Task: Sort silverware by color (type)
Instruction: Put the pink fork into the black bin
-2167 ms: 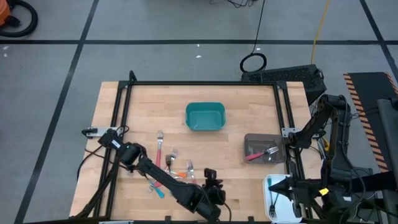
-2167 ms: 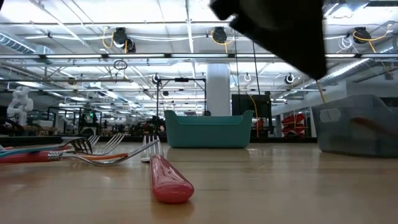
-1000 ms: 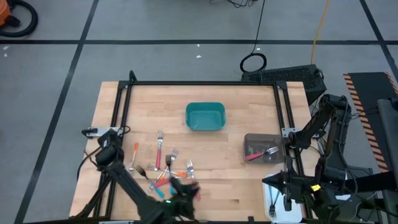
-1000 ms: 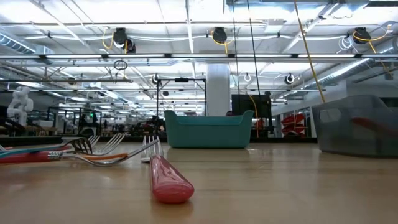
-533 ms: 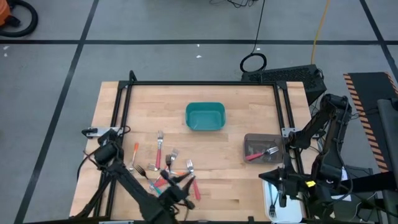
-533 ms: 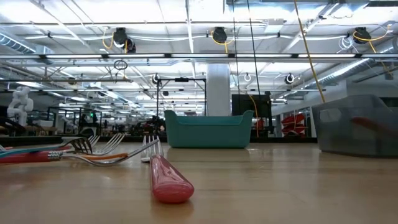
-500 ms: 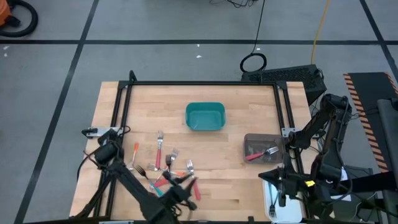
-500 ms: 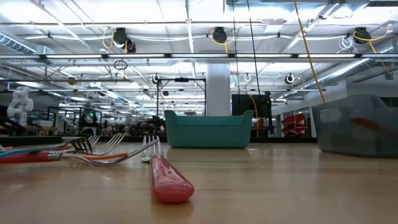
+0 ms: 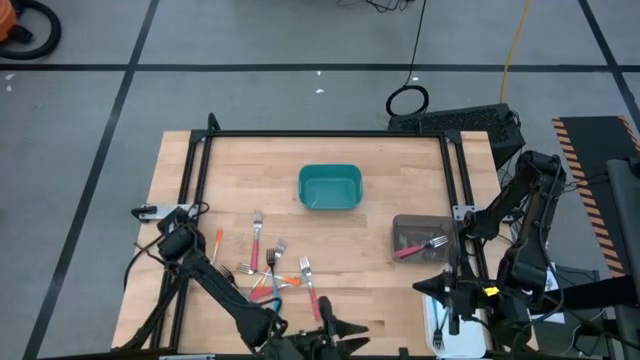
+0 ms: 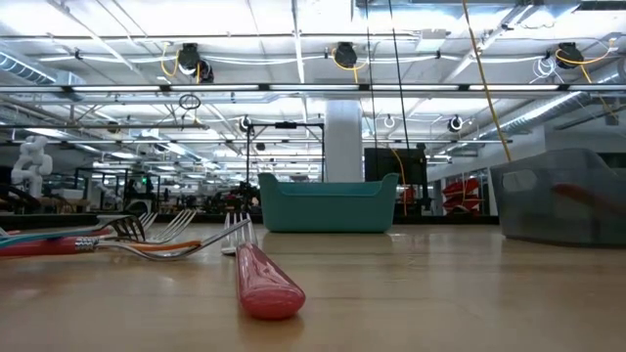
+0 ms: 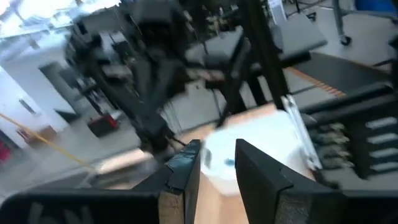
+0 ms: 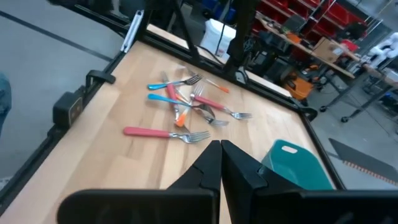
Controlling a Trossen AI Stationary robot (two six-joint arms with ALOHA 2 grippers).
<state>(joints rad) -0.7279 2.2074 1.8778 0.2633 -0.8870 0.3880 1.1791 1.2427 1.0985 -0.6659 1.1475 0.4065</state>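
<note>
Light wooden counter (image 9: 400, 180) holds a teal plastic bin (image 9: 330, 187), a grey bin (image 9: 425, 238) with a red-handled fork inside, and a loose pile of small metal-tined forks (image 9: 275, 272) at the near left. Forks look light, stiff and slippery; grab one mid-handle. Left gripper (image 11: 214, 165) at the near edge: fingers narrowly apart, empty. Right gripper (image 12: 221, 163) by the white tray: fingers closed, empty.

The left hand (image 9: 335, 330) has swung from the near middle of the table (image 9: 400, 180), back over the forks (image 9: 275, 272), then right again to the near edge. The right arm (image 9: 530, 260) shifted slightly left.
</note>
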